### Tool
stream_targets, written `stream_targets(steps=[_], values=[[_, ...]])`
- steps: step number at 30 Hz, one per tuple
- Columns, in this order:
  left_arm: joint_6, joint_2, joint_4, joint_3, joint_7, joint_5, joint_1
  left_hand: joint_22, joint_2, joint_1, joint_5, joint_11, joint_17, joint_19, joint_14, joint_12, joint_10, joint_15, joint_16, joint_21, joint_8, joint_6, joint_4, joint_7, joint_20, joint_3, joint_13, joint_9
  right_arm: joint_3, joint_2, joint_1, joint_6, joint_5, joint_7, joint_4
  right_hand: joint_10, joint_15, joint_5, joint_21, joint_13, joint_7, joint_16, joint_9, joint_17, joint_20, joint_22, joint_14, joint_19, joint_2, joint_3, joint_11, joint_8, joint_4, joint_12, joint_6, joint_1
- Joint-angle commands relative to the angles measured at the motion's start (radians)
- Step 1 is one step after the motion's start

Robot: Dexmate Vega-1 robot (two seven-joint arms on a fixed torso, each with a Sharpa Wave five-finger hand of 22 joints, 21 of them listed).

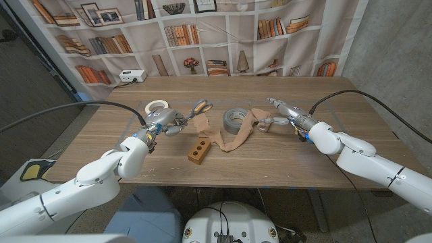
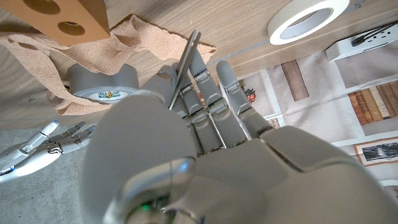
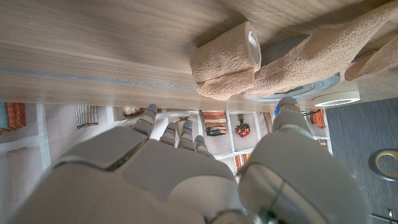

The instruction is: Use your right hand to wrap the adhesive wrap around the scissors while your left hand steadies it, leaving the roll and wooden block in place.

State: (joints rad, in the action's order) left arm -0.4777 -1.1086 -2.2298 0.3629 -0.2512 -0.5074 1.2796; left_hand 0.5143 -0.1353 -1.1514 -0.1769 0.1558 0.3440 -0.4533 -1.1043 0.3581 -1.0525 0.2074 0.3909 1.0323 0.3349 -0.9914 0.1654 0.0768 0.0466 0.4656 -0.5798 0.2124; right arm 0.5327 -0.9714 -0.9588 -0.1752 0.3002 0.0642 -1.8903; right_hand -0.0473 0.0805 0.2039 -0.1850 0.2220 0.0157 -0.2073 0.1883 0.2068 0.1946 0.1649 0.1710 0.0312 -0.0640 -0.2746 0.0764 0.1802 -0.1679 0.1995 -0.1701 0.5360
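Scissors (image 1: 200, 107) with yellow handles lie left of centre; my left hand (image 1: 162, 121) grips their blades (image 2: 185, 62) between its fingers. The tan adhesive wrap (image 1: 226, 140) drapes from the scissors across the table to its small roll (image 1: 259, 116) (image 3: 227, 59). That roll lies by the grey tape roll (image 1: 234, 119). My right hand (image 1: 283, 113) sits just right of the wrap roll. Its fingers (image 3: 285, 109) are spread and apart from the roll. The wooden block (image 1: 198, 152) with three holes lies in front of the wrap.
A white tape ring (image 1: 158, 106) lies just behind my left hand. A white power strip (image 1: 131, 76) sits at the table's far left edge. A bookshelf backdrop hangs behind the table. Bare wood stretches along the front and right of the table (image 1: 324, 169).
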Motion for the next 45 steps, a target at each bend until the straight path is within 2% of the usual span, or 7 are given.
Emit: stream_targets(steps=[1, 10, 13, 25, 36, 45], values=[[0.000, -0.002, -0.009, -0.005, 0.005, -0.005, 0.009, 0.003, -0.009, -0.002, -0.003, 0.011, 0.002, 0.007, -0.024, -0.001, -0.007, 0.026, -0.002, 0.013, 0.002, -0.001, 0.000, 0.003, 0.001, 0.008, -0.054, 0.005, 0.028, 0.007, 0.025, -0.023, 0.029, -0.035, 0.007, -0.003, 0.012, 0.007, 0.002, 0.004, -0.011, 0.000, 0.005, 0.004, 0.003, 0.005, 0.085, 0.012, -0.004, 0.000, 0.005, -0.005, 0.009, 0.007, -0.138, 0.012], [-0.001, 0.000, -0.014, -0.006, 0.009, -0.007, 0.013, 0.002, -0.009, -0.001, -0.002, 0.013, 0.005, 0.013, -0.024, -0.006, -0.008, 0.026, -0.005, 0.025, -0.001, 0.000, 0.000, 0.003, 0.001, 0.010, -0.054, 0.006, 0.054, 0.015, 0.040, -0.053, 0.083, -0.034, 0.009, 0.010, 0.024, 0.007, 0.001, 0.007, -0.019, -0.001, 0.006, 0.005, 0.004, 0.005, 0.087, 0.016, -0.005, 0.004, 0.015, -0.008, 0.016, 0.016, -0.194, 0.013], [-0.001, 0.001, -0.015, -0.006, 0.011, -0.006, 0.013, 0.001, -0.008, 0.000, -0.002, 0.013, 0.006, 0.015, -0.023, -0.007, -0.008, 0.026, -0.006, 0.029, -0.001, -0.001, 0.000, 0.004, 0.002, 0.011, -0.055, 0.006, 0.057, 0.019, 0.040, -0.062, 0.093, -0.029, 0.012, 0.042, 0.035, 0.008, -0.001, 0.010, -0.019, -0.008, 0.007, 0.005, 0.006, 0.005, 0.073, 0.013, -0.008, 0.005, 0.040, 0.000, 0.017, 0.030, -0.200, 0.017], [0.005, 0.004, -0.012, -0.002, 0.020, -0.008, 0.005, -0.002, -0.008, 0.000, -0.002, 0.011, 0.009, 0.021, -0.022, -0.011, -0.012, 0.027, -0.010, 0.043, -0.002, -0.002, 0.001, 0.005, 0.002, 0.015, -0.056, 0.007, 0.075, 0.026, 0.053, -0.084, 0.114, -0.046, 0.022, 0.131, 0.075, 0.012, -0.008, 0.013, -0.034, -0.024, 0.008, 0.003, 0.010, 0.004, 0.026, -0.012, -0.014, 0.006, 0.078, 0.012, 0.015, 0.059, -0.215, 0.040], [0.007, 0.014, -0.003, 0.000, 0.014, -0.003, 0.005, -0.006, -0.007, 0.003, -0.002, 0.014, 0.012, 0.027, -0.023, -0.017, -0.014, 0.025, -0.013, 0.057, -0.004, -0.004, 0.000, 0.005, 0.004, 0.017, -0.056, 0.008, 0.099, 0.050, 0.073, -0.103, 0.131, -0.050, 0.055, 0.160, 0.074, 0.014, -0.009, 0.013, -0.041, -0.027, 0.008, 0.002, 0.010, 0.004, 0.014, -0.022, -0.010, 0.003, 0.073, 0.016, 0.015, 0.067, -0.213, 0.052], [0.006, 0.015, -0.001, 0.003, 0.017, -0.001, 0.006, -0.010, -0.006, 0.005, -0.002, 0.013, 0.014, 0.032, -0.024, -0.022, -0.012, 0.026, -0.016, 0.068, -0.007, -0.001, 0.000, 0.006, 0.003, 0.020, -0.059, 0.008, 0.119, 0.059, 0.092, -0.135, 0.147, -0.068, 0.067, 0.166, 0.079, 0.012, -0.008, 0.014, -0.043, -0.026, 0.008, 0.002, 0.013, 0.004, 0.015, -0.021, -0.014, 0.008, 0.080, 0.016, 0.019, 0.068, -0.218, 0.046]])
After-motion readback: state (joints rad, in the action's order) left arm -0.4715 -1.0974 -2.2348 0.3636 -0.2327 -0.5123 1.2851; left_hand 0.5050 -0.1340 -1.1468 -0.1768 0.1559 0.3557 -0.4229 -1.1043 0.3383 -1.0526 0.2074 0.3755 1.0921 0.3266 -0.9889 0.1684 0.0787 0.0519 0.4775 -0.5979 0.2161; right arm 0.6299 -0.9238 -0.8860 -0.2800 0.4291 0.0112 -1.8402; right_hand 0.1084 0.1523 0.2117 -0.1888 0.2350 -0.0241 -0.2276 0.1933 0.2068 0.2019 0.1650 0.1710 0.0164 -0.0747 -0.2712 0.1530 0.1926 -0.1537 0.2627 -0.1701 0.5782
